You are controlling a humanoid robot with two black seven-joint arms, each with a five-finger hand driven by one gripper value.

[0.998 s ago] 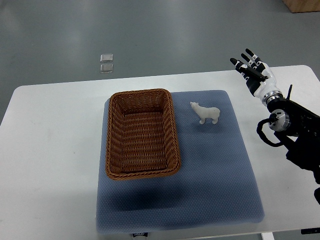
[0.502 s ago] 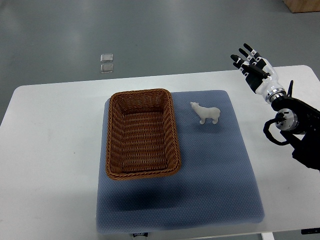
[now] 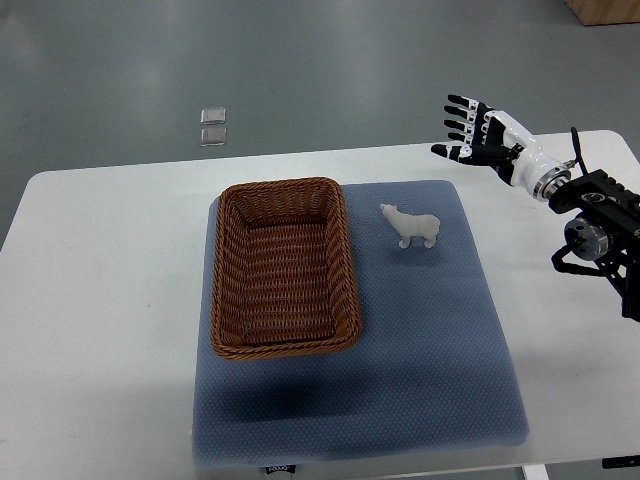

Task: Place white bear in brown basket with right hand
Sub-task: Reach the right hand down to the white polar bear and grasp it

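A small white bear (image 3: 411,225) stands on the blue mat (image 3: 430,330), just right of the brown wicker basket (image 3: 284,267), which holds nothing. My right hand (image 3: 472,131) hovers above the table's far edge, up and to the right of the bear, well apart from it. Its fingers are spread and point left, holding nothing. The right arm (image 3: 590,215) comes in from the picture's right edge. The left arm does not show.
The mat lies on a white table (image 3: 100,300). Two small clear squares (image 3: 212,127) lie on the grey floor beyond the table. A wooden box corner (image 3: 605,10) shows at the top right.
My right hand has swung from pointing up and away to pointing left, shifting slightly left. The arm has kept its height. Bear and basket have not moved.
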